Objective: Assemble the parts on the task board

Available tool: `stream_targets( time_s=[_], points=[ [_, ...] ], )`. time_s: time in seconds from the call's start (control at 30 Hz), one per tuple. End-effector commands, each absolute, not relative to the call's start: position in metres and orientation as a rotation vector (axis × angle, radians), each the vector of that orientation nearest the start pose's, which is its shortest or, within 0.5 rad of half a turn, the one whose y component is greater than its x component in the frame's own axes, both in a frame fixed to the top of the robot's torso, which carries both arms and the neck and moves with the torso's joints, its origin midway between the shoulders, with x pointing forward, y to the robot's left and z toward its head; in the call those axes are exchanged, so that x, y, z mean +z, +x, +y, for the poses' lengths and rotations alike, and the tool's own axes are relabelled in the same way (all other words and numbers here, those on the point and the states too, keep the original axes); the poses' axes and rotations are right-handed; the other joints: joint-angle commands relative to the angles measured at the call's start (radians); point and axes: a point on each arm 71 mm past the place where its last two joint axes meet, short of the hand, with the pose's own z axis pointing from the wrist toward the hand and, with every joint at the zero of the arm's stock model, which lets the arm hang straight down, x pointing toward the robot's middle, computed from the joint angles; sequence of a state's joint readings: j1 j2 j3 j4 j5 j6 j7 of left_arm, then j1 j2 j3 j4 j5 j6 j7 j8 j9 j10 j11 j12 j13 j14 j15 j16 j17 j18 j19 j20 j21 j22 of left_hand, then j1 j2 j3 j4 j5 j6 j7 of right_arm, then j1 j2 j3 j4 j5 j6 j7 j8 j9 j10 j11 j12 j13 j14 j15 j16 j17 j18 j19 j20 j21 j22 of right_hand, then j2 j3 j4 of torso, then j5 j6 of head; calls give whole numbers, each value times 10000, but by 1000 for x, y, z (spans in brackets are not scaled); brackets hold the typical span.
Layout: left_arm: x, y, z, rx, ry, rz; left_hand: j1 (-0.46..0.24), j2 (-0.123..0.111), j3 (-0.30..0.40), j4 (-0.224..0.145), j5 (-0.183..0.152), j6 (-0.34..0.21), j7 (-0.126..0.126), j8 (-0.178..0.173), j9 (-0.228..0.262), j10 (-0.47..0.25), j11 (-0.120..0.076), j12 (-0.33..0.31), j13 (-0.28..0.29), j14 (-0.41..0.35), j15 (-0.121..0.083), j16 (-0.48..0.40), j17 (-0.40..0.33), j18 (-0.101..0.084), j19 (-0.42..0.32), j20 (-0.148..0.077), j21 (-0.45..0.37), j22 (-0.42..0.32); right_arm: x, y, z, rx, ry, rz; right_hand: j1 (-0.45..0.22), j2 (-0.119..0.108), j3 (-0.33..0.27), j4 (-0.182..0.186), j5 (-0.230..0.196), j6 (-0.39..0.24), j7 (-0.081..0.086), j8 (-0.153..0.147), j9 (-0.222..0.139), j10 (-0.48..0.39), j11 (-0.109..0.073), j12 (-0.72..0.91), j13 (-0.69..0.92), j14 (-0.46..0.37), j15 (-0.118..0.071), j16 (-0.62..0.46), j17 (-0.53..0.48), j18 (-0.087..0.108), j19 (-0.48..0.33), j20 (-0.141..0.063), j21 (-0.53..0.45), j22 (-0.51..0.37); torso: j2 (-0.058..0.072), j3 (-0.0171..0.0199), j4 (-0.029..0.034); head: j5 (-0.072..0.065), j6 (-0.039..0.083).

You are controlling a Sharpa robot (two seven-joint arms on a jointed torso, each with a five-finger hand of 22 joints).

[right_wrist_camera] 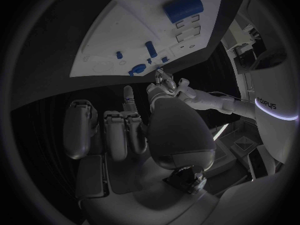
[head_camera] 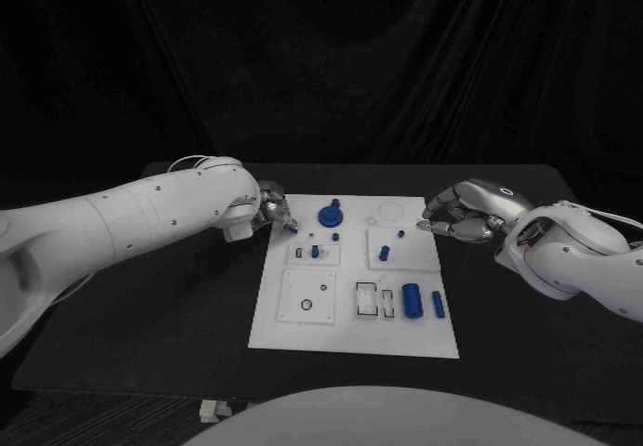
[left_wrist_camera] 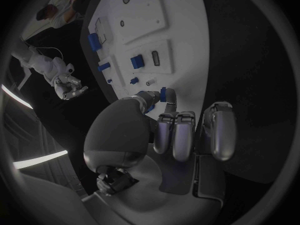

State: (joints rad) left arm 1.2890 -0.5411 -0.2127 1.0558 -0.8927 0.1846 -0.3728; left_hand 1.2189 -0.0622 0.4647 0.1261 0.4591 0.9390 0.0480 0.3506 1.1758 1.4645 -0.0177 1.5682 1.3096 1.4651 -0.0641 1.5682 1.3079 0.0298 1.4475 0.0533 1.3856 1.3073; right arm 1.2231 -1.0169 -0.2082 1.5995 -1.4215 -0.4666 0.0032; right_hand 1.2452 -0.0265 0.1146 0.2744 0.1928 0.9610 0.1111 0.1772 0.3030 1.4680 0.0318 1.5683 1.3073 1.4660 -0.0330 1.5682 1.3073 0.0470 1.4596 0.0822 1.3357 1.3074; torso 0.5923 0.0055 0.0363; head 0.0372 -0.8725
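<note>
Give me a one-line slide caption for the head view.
Both hands, left and right, flank the white task board with blue parts on it.

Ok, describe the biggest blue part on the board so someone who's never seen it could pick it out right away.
Start at the white task board in the middle of the black table. Go to its near right corner, where two blue parts lie side by side. The fat blue cylinder is the inner one, thicker than the slim blue rod beside it.

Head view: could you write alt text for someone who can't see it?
A white task board lies on a black table, dotted with small blue parts. The left hand is at the board's far left edge; the right hand, fingers curled, hovers at its far right corner.
</note>
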Motion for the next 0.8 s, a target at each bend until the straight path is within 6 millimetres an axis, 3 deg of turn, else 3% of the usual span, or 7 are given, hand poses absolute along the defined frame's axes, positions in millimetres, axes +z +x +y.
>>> stream_targets(
  time_s=[0.03,0.47,0.8],
  points=[
    [-250,537,199,-4459,-4143,23887,-49,-103,452,-364,10,84,-38,70,0,1063,-32,26,2612,1057,9,26,2629,210,-78,-29,-87,1960,-217,445,-264,6087,-1278,16682,23,108,-10,35,42,69,9,-68,17,1028,45,25,2635,1048,38,26,2635,98,-8,-27,-50,1877,-15,3,8,-18,-2],
    [-243,501,203,-4386,-4086,24509,-207,-153,581,-371,-92,156,-51,73,-31,1063,-39,26,2612,1057,4,26,2629,221,-109,-35,-135,1946,-220,443,-266,6032,-1211,16785,34,120,-7,32,43,72,8,-70,20,1028,45,25,2635,1048,39,26,2635,109,-33,-26,-103,1861,-23,7,-2,50,-2],
    [-243,498,199,-4270,-3610,24220,-310,-159,670,-378,-293,183,-62,54,-69,1063,-48,26,2612,1057,-3,26,2629,223,-114,-41,-148,1943,-222,442,-266,6059,-1195,16773,48,119,-9,27,44,67,9,-76,22,1028,47,25,2635,1048,40,26,2635,119,-55,-25,-149,1847,-11,2,-2,36,-2]
  ],
)
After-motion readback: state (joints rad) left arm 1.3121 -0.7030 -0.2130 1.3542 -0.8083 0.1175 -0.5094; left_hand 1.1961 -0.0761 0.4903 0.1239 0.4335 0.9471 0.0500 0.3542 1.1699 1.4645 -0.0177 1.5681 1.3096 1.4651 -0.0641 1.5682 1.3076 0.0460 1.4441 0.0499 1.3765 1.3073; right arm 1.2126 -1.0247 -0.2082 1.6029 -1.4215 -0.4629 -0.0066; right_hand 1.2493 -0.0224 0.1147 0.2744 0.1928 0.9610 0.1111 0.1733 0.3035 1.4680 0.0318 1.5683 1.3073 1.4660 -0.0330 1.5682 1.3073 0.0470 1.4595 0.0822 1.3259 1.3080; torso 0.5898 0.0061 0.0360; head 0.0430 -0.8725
